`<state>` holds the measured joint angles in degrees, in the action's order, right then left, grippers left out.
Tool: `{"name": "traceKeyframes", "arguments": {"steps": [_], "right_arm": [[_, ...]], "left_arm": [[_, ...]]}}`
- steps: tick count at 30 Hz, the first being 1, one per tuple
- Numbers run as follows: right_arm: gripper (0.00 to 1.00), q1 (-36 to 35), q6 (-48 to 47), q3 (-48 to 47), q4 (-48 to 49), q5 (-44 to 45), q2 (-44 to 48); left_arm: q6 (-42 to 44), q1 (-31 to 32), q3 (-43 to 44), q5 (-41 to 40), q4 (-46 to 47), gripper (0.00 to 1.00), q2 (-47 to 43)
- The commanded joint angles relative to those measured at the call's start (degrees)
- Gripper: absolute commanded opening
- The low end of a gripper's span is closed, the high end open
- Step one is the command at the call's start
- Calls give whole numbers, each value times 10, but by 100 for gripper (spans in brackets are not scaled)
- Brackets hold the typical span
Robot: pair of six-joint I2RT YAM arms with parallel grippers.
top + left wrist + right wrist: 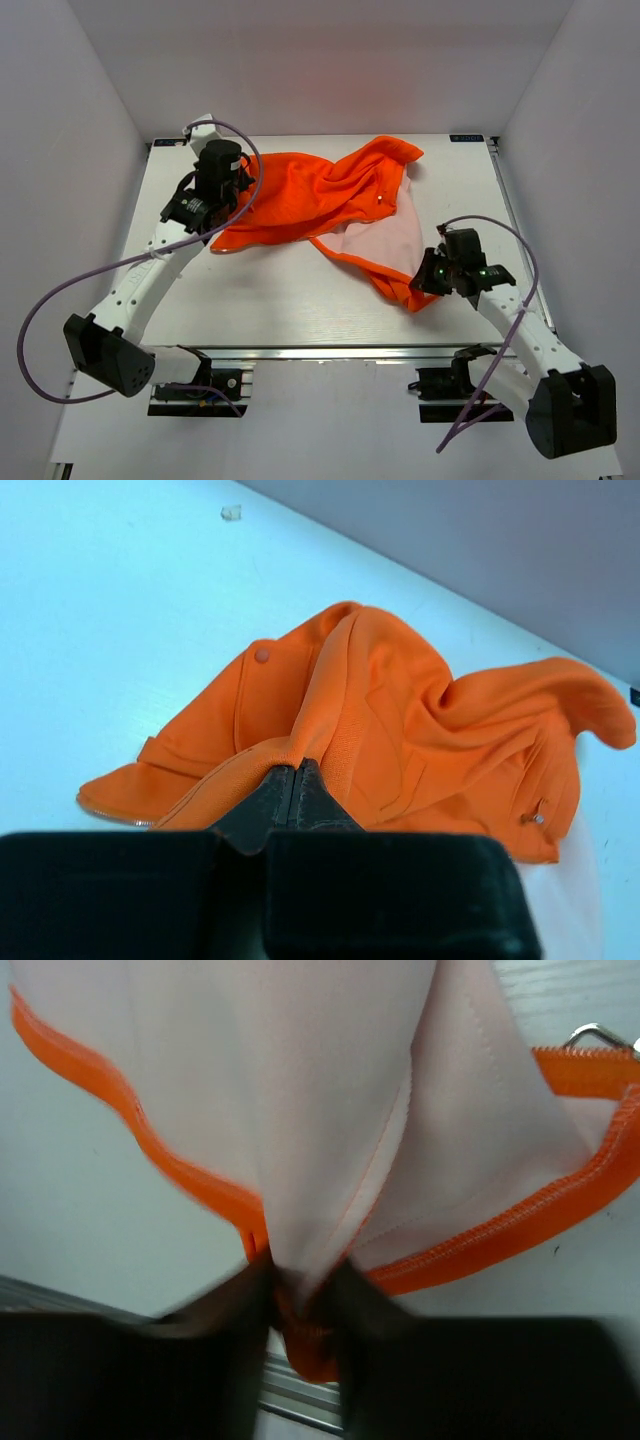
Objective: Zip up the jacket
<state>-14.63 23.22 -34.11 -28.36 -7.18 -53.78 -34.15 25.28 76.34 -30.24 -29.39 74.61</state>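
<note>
- A pale, rectangular table (280, 300) with a wood-grain top carries everything.
- A bright orange soft fabric jacket (300, 195) lies crumpled across the far half, with one flap turned over to show pale pink lining and trailing toward the near right.

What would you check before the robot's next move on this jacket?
1. Left gripper holds the jacket: ok, shut on an orange fold.
2. Right gripper grip firm: cannot tell; the orange hem sits between its fingers, but the picture is blurred.
3. Jacket spread flat: not ok, crumpled, with pink lining turned up.
4. Zipper pull located: ok, it shows in the right wrist view.
5. Both grippers well apart: ok, at opposite ends of the jacket.
</note>
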Motion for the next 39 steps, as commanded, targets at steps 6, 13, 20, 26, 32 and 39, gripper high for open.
{"name": "traceKeyframes", "arguments": {"steps": [6, 13, 20, 26, 32, 39], "right_arm": [[0, 0, -27, -154, 1, 14, 10], [0, -1, -79, -381, -115, -94, -17], [0, -183, -77, -259, -99, -187, -62], [32, -318, -45, -128, 23, -244, -126], [72, -307, -77, -225, -35, -17, -116], [88, -171, -78, -303, -29, 122, -93]], "left_arm": [[41, -7, 94, -14, 20, 0, 15], [70, -9, 130, -58, 38, 0, 26], [67, -31, 121, -75, 30, 0, 30], [51, -61, 109, -80, 9, 0, 34], [36, -96, 91, -67, 8, 0, 36], [31, -121, 148, -98, -29, 4, 76]]}}
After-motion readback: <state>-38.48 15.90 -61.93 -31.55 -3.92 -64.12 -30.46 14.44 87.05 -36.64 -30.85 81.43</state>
